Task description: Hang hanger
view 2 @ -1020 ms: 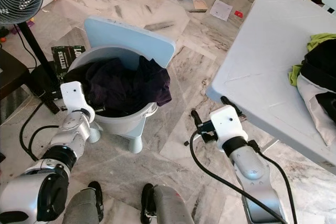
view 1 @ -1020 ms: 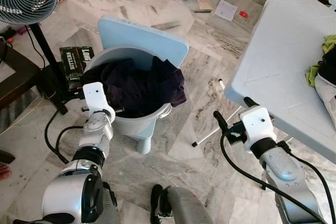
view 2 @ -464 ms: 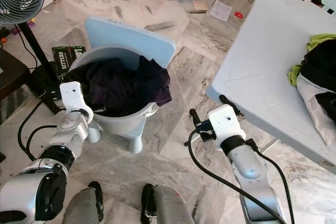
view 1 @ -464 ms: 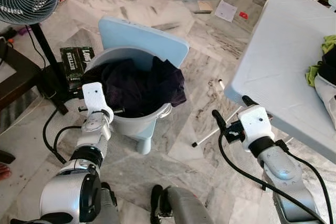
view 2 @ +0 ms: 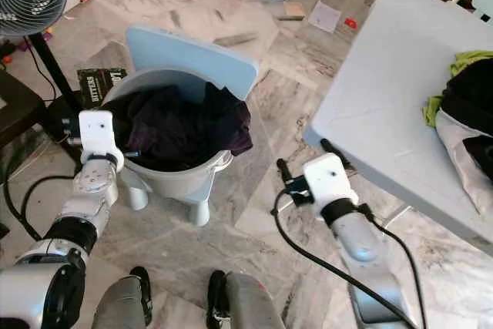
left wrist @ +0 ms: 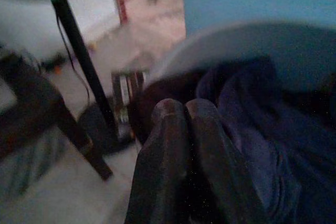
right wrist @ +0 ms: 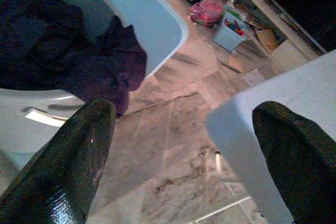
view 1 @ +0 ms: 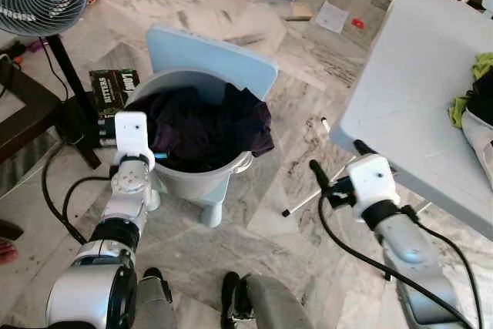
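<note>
Leftmost, the left pincer (view 1: 158, 156) hovers with fingers pressed together at the nine o'clock rim of the pale blue plastic laundry basket (view 1: 206, 184) holding dark purple clothes (view 1: 204, 127). Towards four o'clock, the right pincer (view 1: 337, 164) gapes empty beside the light grey tabletop (view 1: 408, 90). I cannot tell where a hanger is.

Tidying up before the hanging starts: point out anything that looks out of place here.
Dark clothes spill over the rim of the light blue basket, one fold draping down its side. Paper scraps lie loose on the marble floor. More clothing is heaped on the white table. A thin white rod lies on the floor under the table edge.
</note>
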### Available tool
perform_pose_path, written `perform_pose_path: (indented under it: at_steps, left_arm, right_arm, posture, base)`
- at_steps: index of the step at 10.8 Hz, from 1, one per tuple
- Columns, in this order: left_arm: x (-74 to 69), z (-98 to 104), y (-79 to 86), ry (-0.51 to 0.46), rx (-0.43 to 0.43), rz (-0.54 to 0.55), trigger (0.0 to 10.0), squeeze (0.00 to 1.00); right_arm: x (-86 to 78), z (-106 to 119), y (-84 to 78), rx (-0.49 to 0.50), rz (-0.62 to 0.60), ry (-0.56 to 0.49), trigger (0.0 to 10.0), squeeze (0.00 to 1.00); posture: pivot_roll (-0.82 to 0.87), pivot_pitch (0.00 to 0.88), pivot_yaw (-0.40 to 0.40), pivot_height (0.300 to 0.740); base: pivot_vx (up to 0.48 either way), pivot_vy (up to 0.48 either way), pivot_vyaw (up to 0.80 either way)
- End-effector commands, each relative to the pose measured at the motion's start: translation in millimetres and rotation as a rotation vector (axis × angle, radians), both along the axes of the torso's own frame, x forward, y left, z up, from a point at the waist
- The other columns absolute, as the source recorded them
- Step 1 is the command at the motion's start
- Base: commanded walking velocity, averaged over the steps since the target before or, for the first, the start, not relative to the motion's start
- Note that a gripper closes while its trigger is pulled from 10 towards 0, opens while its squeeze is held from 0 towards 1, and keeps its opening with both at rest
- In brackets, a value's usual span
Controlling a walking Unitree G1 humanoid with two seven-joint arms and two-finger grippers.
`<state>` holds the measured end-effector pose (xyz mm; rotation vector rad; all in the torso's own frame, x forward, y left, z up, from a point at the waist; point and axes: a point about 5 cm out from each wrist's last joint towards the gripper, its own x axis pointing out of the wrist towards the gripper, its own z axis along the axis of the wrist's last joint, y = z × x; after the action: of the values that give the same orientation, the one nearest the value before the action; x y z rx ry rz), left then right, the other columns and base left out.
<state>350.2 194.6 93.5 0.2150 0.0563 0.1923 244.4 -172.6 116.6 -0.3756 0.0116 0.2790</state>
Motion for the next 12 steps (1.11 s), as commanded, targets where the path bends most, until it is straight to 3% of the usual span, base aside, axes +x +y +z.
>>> perform_pose_path:
  at_steps: [1,2,3,4,5,6,8,12]
  left_arm:
    - [-1.2,3,-6.3,-0.037,0.048,-0.029,0.0,0.00]
    - [-0.6,8,-8.7,-0.060,0.086,-0.058,0.0,0.00]
    - [-2.2,2,-9.9,-0.022,0.060,-0.058,0.0,0.00]
    - [-8.2,-13,-16.3,0.049,-0.130,-0.029,10.0,0.37]
    - [-12.2,-21,-23.4,0.079,-0.205,-0.032,10.0,1.00]
    - [-15.7,-29,-29.1,0.116,-0.276,-0.023,10.0,1.00]
    - [-13.5,-30,-36.6,0.135,-0.322,-0.054,10.0,1.00]
    - [-12.2,-29,-29.8,0.152,-0.305,-0.026,10.0,1.00]
  right_arm:
    - [-0.7,-5,-2.5,-0.008,-0.017,0.011,10.0,0.00]
    - [0.9,-5,-0.1,-0.001,-0.015,0.009,10.0,0.00]
    - [2.3,-6,1.5,0.004,-0.015,0.007,10.0,0.00]
    - [3.6,-8,3.5,0.008,-0.015,0.005,10.0,0.00]
    - [4.3,-8,4.5,0.010,-0.015,0.004,10.0,0.00]
    - [4.5,-9,4.5,0.011,-0.016,0.002,10.0,0.00]
    - [5.0,-9,4.6,0.012,-0.017,-0.002,10.0,0.00]
    - [-8.0,-11,-3.1,0.046,-0.016,0.030,10.0,0.00]
  posture:
    - [-0.24,0.194,-0.181,0.740]
    - [-0.22,0.190,-0.176,0.740]
    - [-0.21,0.188,-0.172,0.740]
    - [-0.21,0.186,-0.169,0.740]
    - [-0.21,0.187,-0.168,0.740]
    - [-0.21,0.186,-0.168,0.740]
    - [-0.21,0.185,-0.165,0.740]
    - [-0.21,0.202,-0.161,0.740]
  base:
    - [0.000,0.000,0.00]
    - [0.000,0.000,0.00]
    - [0.000,0.000,0.00]
    - [0.000,0.000,0.00]
    - [0.000,0.000,0.00]
    - [0.000,0.000,0.00]
    - [0.000,0.000,0.00]
    - [0.000,0.000,0.00]
